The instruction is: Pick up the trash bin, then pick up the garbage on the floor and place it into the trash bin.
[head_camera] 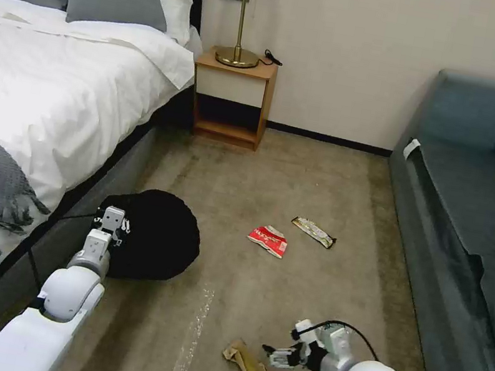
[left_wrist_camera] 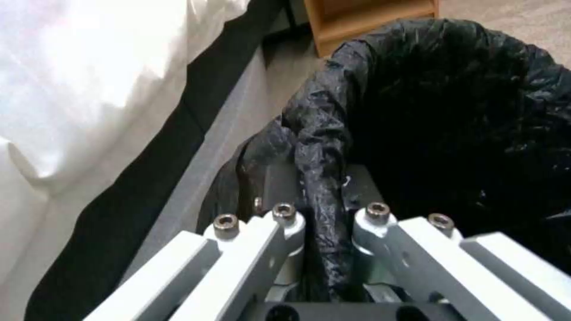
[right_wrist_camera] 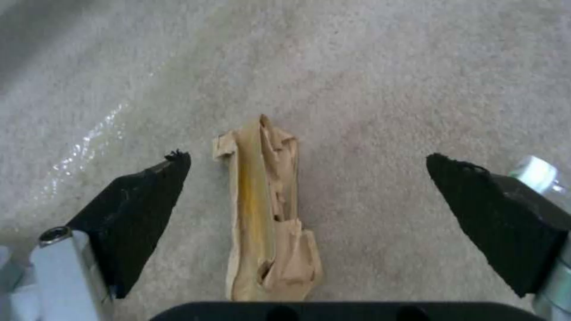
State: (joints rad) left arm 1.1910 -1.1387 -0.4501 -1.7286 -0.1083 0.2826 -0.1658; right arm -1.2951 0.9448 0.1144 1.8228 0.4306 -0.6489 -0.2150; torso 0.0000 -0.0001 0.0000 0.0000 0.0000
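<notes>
The trash bin (head_camera: 153,236), wrapped in a wrinkly black bag, sits low beside the bed. My left gripper (head_camera: 113,220) is shut on its rim; the left wrist view shows the jaws (left_wrist_camera: 321,191) pinching a fold of the black liner (left_wrist_camera: 452,111). A tan-brown paper wrapper (head_camera: 251,370) lies on the carpet. My right gripper (head_camera: 281,356) hovers open just right of it. In the right wrist view the wrapper (right_wrist_camera: 265,214) lies lengthwise between the spread black pads (right_wrist_camera: 142,209), untouched. Farther off lie a red-white snack packet (head_camera: 268,239) and a dark silvery bar wrapper (head_camera: 313,231).
The bed (head_camera: 36,87) runs along the left and a blue-grey sofa (head_camera: 478,205) along the right. A wooden nightstand (head_camera: 232,97) with a lamp stands at the far wall. Open carpet (head_camera: 300,175) lies between them. A small white round thing (right_wrist_camera: 535,171) peeks from behind one right finger.
</notes>
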